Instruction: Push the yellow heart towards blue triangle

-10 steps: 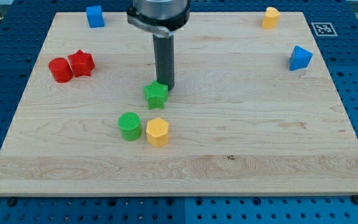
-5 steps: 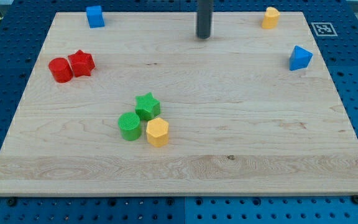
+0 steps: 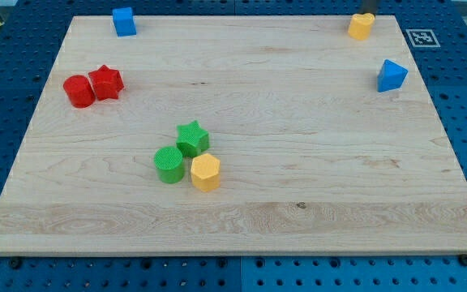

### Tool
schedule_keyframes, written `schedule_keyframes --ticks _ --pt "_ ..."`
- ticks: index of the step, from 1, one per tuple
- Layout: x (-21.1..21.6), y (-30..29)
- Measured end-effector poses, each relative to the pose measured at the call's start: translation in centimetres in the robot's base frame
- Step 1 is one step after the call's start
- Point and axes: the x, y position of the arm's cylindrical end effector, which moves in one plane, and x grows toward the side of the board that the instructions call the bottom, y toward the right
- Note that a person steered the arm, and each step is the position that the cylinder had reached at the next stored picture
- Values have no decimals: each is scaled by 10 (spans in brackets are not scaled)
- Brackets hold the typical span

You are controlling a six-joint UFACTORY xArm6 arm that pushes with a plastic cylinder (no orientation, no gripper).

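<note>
The yellow heart (image 3: 361,26) sits at the board's top right corner. The blue triangle (image 3: 391,75) lies below it and slightly to the right, near the board's right edge. Only a dark sliver of my rod shows at the view's top edge, with my tip (image 3: 369,10) right against the heart's top side.
A blue cube (image 3: 122,21) sits at the top left. A red cylinder (image 3: 78,91) and a red star (image 3: 105,82) touch at the left. A green star (image 3: 191,138), a green cylinder (image 3: 169,165) and a yellow hexagon (image 3: 205,172) cluster at centre-left on the wooden board (image 3: 314,178).
My rod left the green star, which it had pushed down against the green cylinder and yellow hexagon, and swept to the top right. The yellow heart has shifted slightly right and down.
</note>
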Motion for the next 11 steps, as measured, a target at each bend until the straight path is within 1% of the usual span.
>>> schedule_keyframes --ticks 1,2,4,5,6,7,9,10,11 --pt "10 -17" --pt "21 -21" --pt "28 16" --pt "36 14" --pt "58 11" --pt "60 4" --pt "32 4" --pt "33 1" --pt "36 -18"
